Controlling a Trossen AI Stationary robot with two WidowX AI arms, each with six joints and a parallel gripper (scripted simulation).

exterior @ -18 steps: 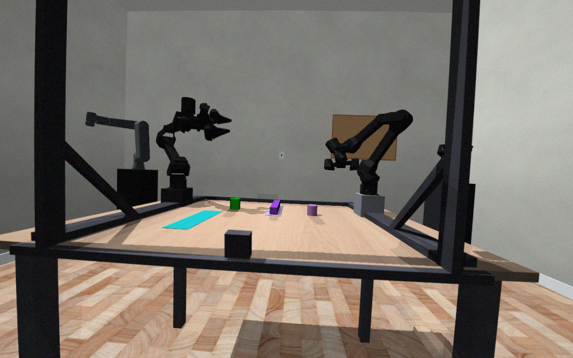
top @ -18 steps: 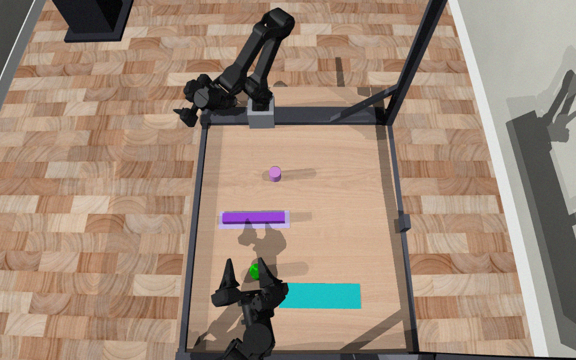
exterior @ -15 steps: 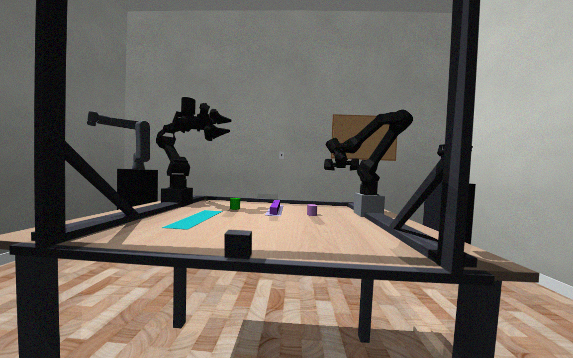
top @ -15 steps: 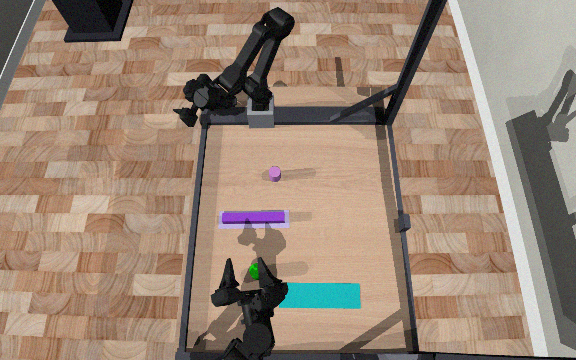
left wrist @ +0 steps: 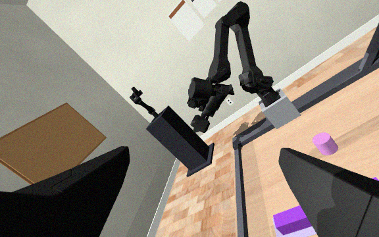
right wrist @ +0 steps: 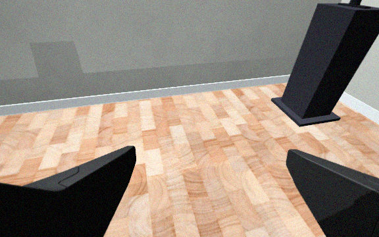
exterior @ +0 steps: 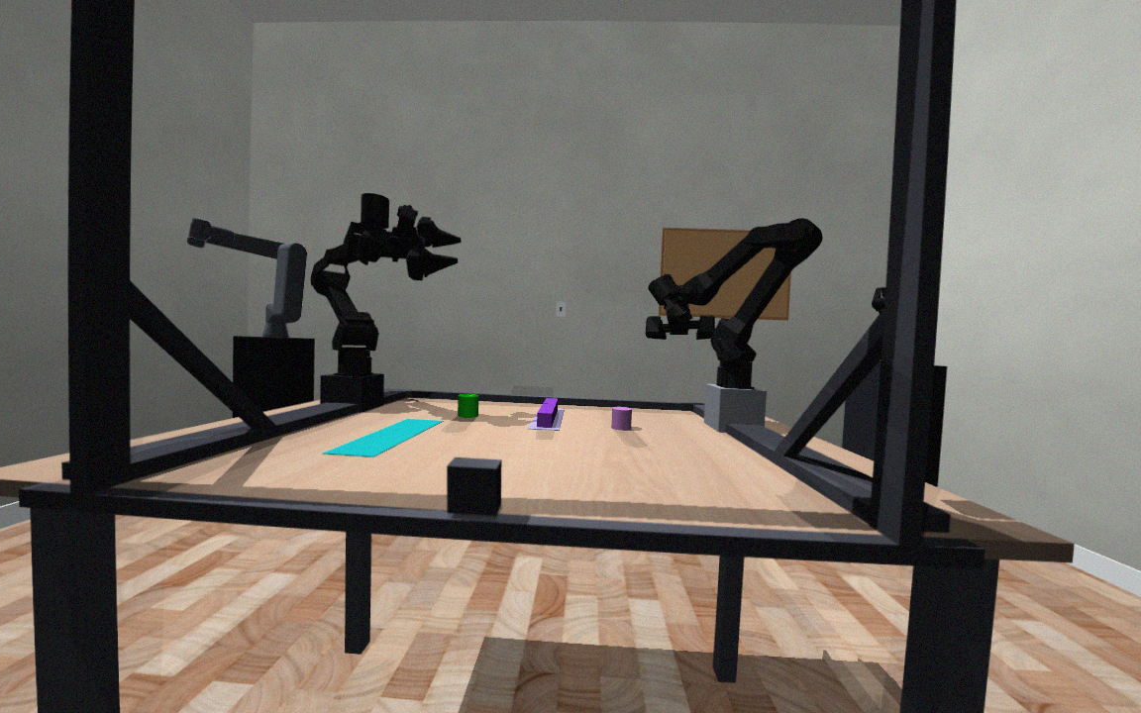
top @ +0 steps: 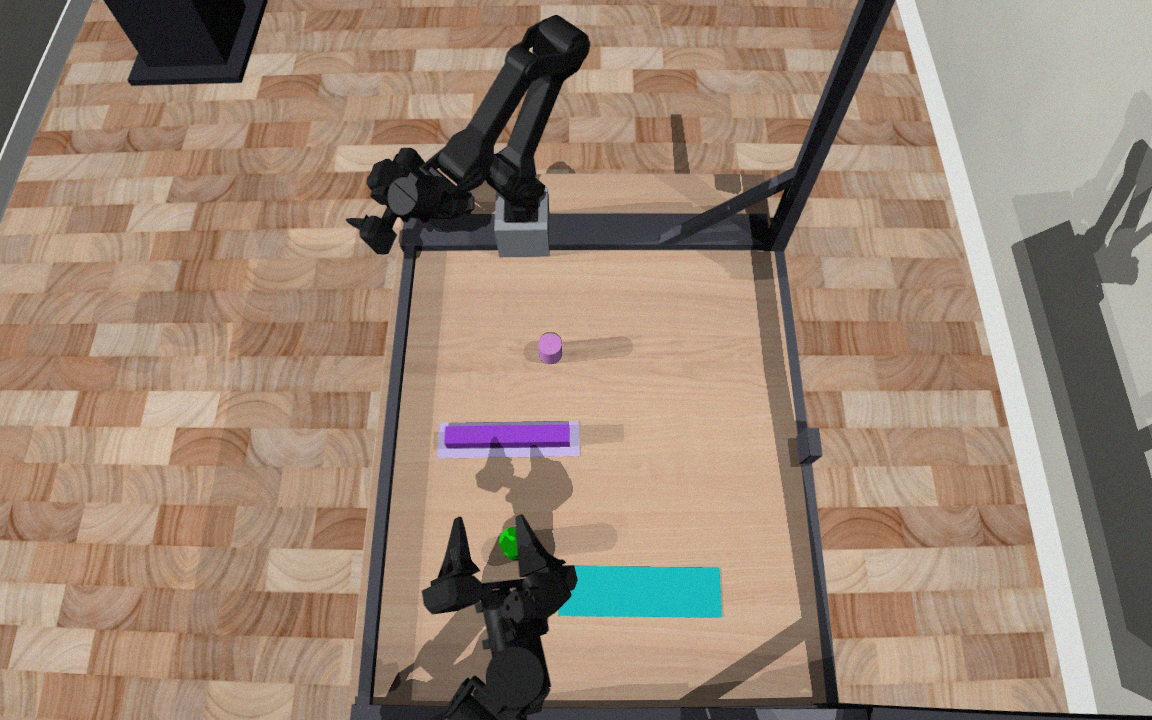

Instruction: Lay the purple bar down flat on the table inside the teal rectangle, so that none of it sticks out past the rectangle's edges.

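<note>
Across the framed wooden counter (top: 652,358) (exterior: 610,478) (left wrist: 351,168), count = 1, two black arms face each other: one left arm (top: 516,676) (exterior: 340,297) and one right arm (top: 490,111) (exterior: 770,274) (left wrist: 222,49). Pincers, count = 2: left pincer (top: 489,518) (exterior: 458,250) (left wrist: 204,149) spread wide, raised above the surface; right pincer (top: 410,214) (exterior: 679,328) (left wrist: 216,106) (right wrist: 210,149) also spread wide, nothing held in either. Teal rectangle (top: 643,591) (exterior: 384,438), count = 1: flat, one end partly covered by the left arm in the top view. Pale lavender rectangle (top: 574,438) (exterior: 560,418) (left wrist: 295,233), count = 1: flat. Purple bar (top: 507,435) (exterior: 547,412) (left wrist: 293,217), count = 1: lying lengthwise on the lavender rectangle, well apart from the teal one, roughly parallel to it. Cylinders, count = 2: one pink cylinder (top: 550,345) (exterior: 621,417) (left wrist: 324,143), upright, between bar and right arm's base; one green cylinder (top: 508,542) (exterior: 467,405), upright, between bar and teal rectangle, partly hidden from above by a left finger.
</note>
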